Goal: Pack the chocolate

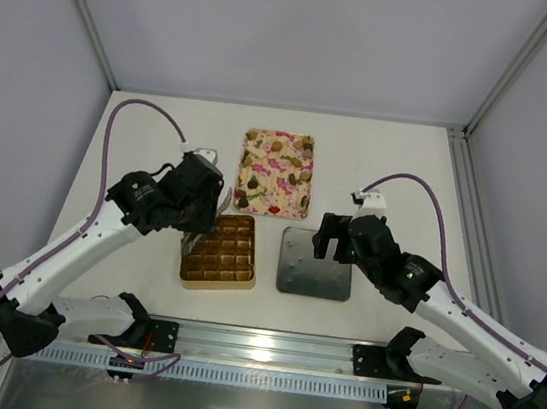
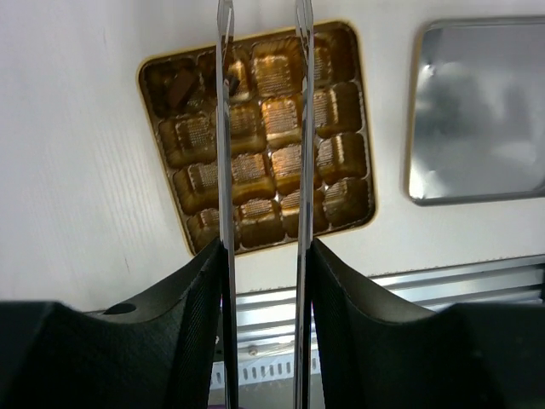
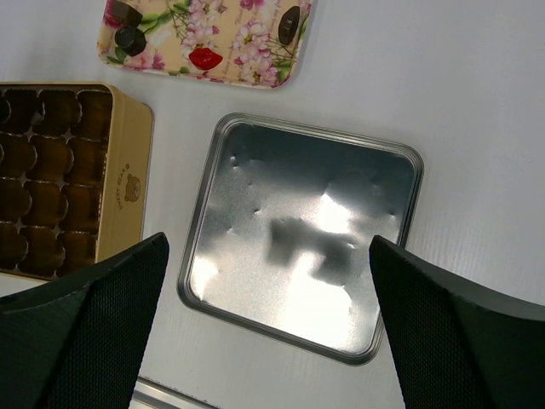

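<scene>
The gold box (image 1: pixel 220 251) lies on the table left of centre, and most of its cells are empty. In the left wrist view, one dark chocolate (image 2: pixel 179 85) lies in the far-left corner cell of the box (image 2: pixel 255 136). A small dark bit shows beside the left tong blade. My left gripper (image 2: pixel 264 247) is shut on metal tongs (image 2: pixel 224 170), whose blades stand apart above the box. More chocolates (image 1: pixel 257 177) lie on the pink floral tray (image 1: pixel 276 173). My right gripper (image 3: pixel 268 281) is open and empty above the upturned grey lid (image 3: pixel 302 234).
The lid (image 1: pixel 316 264) lies inside-up to the right of the box, and also shows in the left wrist view (image 2: pixel 481 111). A metal rail (image 1: pixel 264 350) runs along the near table edge. Enclosure walls stand at the left, back and right.
</scene>
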### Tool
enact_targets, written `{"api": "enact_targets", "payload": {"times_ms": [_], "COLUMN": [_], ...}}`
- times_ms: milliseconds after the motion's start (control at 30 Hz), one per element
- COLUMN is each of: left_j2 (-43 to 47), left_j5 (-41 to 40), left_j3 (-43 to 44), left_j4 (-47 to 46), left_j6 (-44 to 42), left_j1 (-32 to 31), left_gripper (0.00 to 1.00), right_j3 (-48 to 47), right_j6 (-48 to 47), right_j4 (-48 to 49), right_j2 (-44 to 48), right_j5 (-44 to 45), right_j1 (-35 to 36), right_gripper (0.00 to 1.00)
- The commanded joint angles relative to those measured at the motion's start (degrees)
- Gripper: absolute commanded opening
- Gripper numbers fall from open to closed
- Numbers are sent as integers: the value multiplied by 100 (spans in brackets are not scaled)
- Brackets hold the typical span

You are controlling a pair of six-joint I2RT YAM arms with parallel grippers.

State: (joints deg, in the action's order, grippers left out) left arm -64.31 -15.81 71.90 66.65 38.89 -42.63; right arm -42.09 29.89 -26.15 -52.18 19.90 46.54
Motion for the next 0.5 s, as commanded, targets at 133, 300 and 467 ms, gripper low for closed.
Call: {"api": "enact_targets", "payload": {"times_ms": [133, 300, 467], "left_j2": [-1415, -2767, -3771], "left_j5": [245, 447, 605], "left_j3": [1368, 2099, 2811], "left_j4": [-714, -1259, -1584], "left_j6": [-505, -681, -638], "left_j1": [-17, 1, 35], "left_gripper": [43, 43, 43], "right_j3": [-291, -344, -362], "right_j6": [-80, -106, -124], "right_j4": [-74, -206, -373], "right_j2": [85, 191, 296], "right_j5": [278, 304, 295], "right_j1": [21, 13, 21], "right_gripper": [100, 100, 100]}}
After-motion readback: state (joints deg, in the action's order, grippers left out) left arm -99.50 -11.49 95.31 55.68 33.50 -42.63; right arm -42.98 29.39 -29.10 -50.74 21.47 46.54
